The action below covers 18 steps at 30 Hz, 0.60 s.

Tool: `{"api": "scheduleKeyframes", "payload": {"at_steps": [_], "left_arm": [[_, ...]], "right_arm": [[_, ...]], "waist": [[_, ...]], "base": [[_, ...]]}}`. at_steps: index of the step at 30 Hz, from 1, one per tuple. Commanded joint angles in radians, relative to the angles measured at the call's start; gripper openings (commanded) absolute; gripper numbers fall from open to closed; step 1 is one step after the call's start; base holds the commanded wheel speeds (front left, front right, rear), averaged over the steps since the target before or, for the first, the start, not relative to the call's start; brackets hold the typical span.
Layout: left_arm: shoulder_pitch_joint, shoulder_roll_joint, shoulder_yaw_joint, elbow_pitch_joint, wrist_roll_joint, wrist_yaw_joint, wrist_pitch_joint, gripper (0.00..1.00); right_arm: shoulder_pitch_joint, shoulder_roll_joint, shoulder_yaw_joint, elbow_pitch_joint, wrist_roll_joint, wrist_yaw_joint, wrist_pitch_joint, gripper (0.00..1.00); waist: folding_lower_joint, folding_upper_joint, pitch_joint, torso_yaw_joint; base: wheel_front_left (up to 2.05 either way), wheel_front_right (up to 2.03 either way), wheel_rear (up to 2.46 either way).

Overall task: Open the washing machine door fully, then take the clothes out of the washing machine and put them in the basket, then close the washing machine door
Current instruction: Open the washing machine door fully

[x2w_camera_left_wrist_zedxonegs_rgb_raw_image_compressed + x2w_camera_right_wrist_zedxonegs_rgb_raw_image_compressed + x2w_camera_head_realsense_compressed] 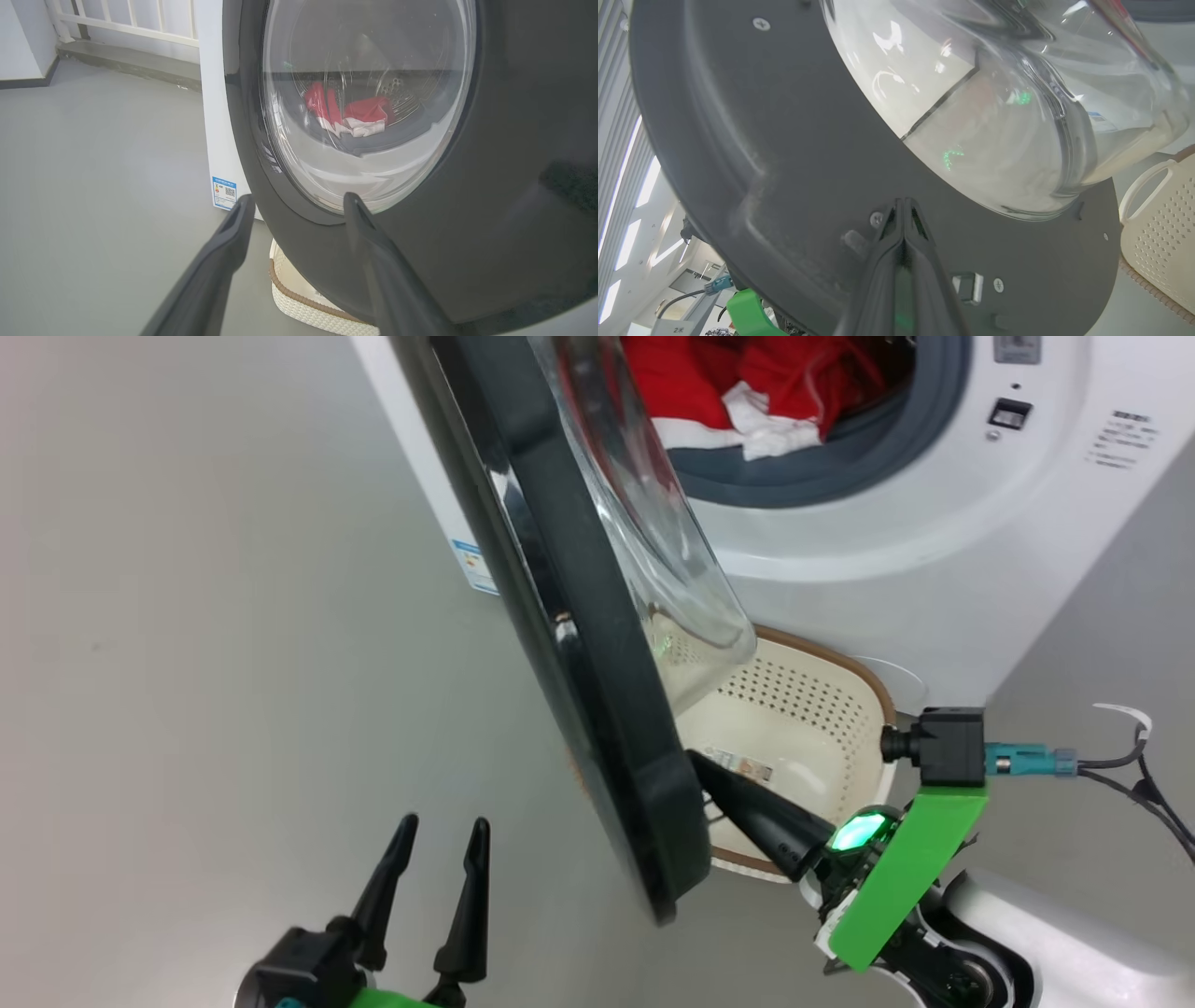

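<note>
The washing machine door [579, 644] stands partly open, edge-on in the head view, its glass bowl [653, 523] bulging toward the washing machine [934, 551]. Red and white clothes [747, 392] lie in the drum. The cream basket [803, 709] sits on the floor below the opening, behind the door. My right gripper [695, 761] is shut, its tips pressed against the door's inner black rim [784, 163] near the lower edge; the right wrist view shows the tips [903, 203] touching it. My left gripper [439, 840] is open on the door's outer side, apart from it, with nothing between its fingers [233, 224].
Grey floor [187, 663] stretches left of the door. A blue label [474, 565] marks the machine's lower corner. A white railing [131, 23] and wall stand behind the machine. Cables [1139, 775] hang by my right wrist.
</note>
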Motion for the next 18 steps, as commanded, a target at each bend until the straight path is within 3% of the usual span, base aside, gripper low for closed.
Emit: {"api": "scheduleKeyframes", "payload": {"at_steps": [1, 18], "left_arm": [[0.01, 0.012, 0.029, -0.025, -0.007, 0.009, -0.009, 1.0], [0.036, 0.012, 0.033, -0.029, -0.005, 0.035, -0.009, 1.0]], "right_arm": [[-0.004, 0.015, 0.014, -0.032, 0.002, 0.005, 0.007, 0.0], [-0.031, 0.084, 0.062, -0.006, 0.016, 0.005, 0.035, 0.0]], "waist": [[0.0, 0.0, -0.017, 0.028], [0.0, 0.0, -0.043, 0.136]], "base": [[0.0, 0.0, 0.0], [0.0, 0.0, 0.0]]}}
